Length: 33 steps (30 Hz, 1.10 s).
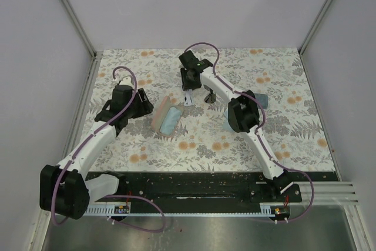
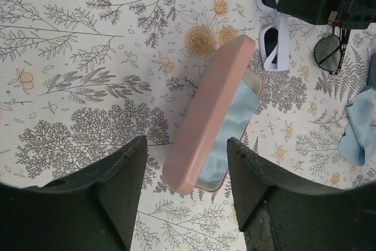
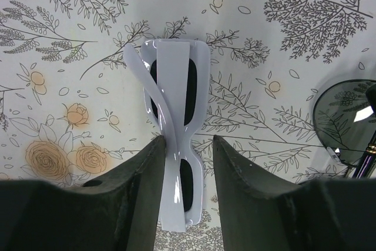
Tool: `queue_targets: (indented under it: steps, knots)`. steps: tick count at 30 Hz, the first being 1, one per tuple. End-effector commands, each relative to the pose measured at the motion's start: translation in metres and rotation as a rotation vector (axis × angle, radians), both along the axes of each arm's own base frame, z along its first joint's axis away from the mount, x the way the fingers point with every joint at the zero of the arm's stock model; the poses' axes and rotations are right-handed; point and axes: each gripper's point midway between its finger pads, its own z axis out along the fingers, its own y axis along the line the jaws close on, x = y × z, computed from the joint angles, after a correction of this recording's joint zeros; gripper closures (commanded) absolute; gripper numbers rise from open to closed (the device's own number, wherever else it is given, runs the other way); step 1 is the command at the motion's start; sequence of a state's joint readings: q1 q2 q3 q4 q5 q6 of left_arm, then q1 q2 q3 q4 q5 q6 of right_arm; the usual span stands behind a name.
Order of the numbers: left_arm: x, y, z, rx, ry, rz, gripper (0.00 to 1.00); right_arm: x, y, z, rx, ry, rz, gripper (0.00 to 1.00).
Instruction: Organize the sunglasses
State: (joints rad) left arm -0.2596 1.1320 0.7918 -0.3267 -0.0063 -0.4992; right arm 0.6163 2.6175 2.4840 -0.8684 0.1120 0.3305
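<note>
A matte floral-print tablecloth (image 1: 294,139) covers the work surface. On it lies an open oblong pink case (image 2: 202,116) with rounded ends and a soft light blue cloth (image 2: 238,110) folded inside. The left gripper (image 2: 187,142) hovers to the left of the case, its black wedge-shaped fingers apart. The glossy white-framed sunglasses (image 3: 176,86), chunky and folded flat, lie between the right gripper's (image 3: 188,139) parted fingers, not clamped. Just beside them rest the thin dark-framed sunglasses (image 3: 343,121) with rounded tinted lenses.
</note>
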Motion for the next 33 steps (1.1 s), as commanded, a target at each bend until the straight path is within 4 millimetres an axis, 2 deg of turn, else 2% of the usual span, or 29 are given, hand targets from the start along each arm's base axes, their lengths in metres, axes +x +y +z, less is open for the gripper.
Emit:
queue_targets:
  steps: [1,11,15,20,24,26,28,33]
  knots:
    - [0.011,-0.006,0.014,-0.071,-0.067,-0.01,0.39,0.0,0.007,0.004,0.015,-0.008,0.003,0.55]
    - [0.013,-0.005,-0.001,-0.063,-0.039,-0.006,0.39,-0.013,0.02,0.005,0.035,0.005,0.073,0.62]
    - [0.014,-0.004,0.0,-0.058,-0.042,-0.007,0.39,-0.015,0.018,0.008,0.038,0.005,0.066,0.73]
    - [0.015,-0.005,-0.004,-0.057,-0.04,-0.005,0.39,-0.021,0.015,0.031,0.061,-0.018,0.053,0.79]
    - [0.016,-0.005,-0.013,-0.068,-0.042,0.004,0.39,-0.032,0.013,0.058,0.114,-0.025,0.02,0.79]
    - [0.017,-0.006,-0.018,-0.079,-0.044,0.001,0.39,-0.044,0.015,0.066,0.172,0.002,-0.009,0.79]
    - [0.019,-0.008,-0.023,-0.08,-0.039,0.0,0.39,-0.053,0.021,0.092,0.28,-0.008,-0.034,0.81]
    - [0.022,-0.003,-0.027,-0.055,-0.043,0.016,0.39,-0.08,0.025,0.109,0.479,0.028,-0.174,0.77]
